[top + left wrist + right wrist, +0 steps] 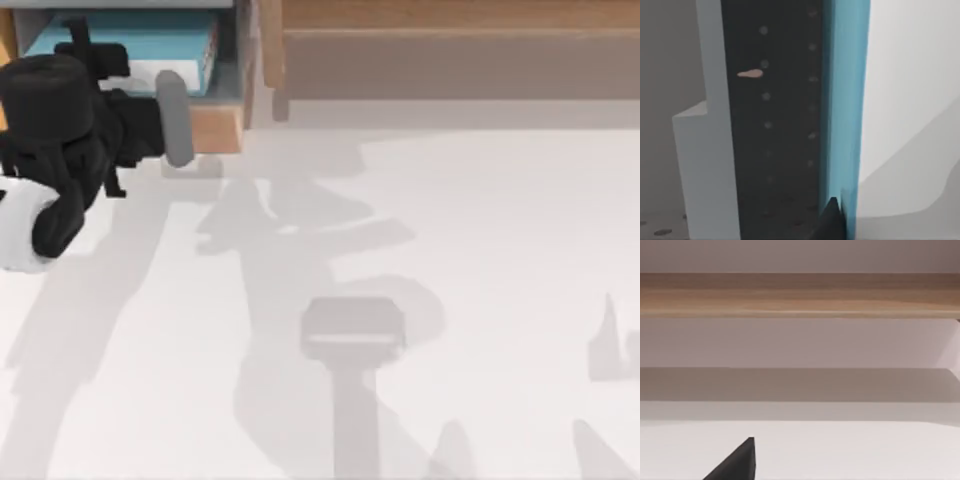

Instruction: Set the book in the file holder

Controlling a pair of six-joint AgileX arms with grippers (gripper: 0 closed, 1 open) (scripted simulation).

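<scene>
The file holder (pixel 216 127), grey-walled with a tan wooden front panel, stands at the table's far left. The light-blue book (pixel 120 32) sits inside it, its white page edges toward the front. My left arm reaches over the holder from the left, and my left gripper (pixel 100 55) is down at the book. In the left wrist view the book's blue cover (pixel 846 100) runs beside the holder's dark dotted inside (pixel 775 125) and its grey wall (pixel 715 150). A dark tip of the left gripper (pixel 832 217) lies against the cover. A dark part of my right gripper (pixel 737 465) hovers over bare table.
A long brown wooden shelf (pixel 450 40) runs along the back, right of the holder, and also shows ahead in the right wrist view (pixel 800 295). The white table (pixel 450 250) carries arm shadows across its middle and front.
</scene>
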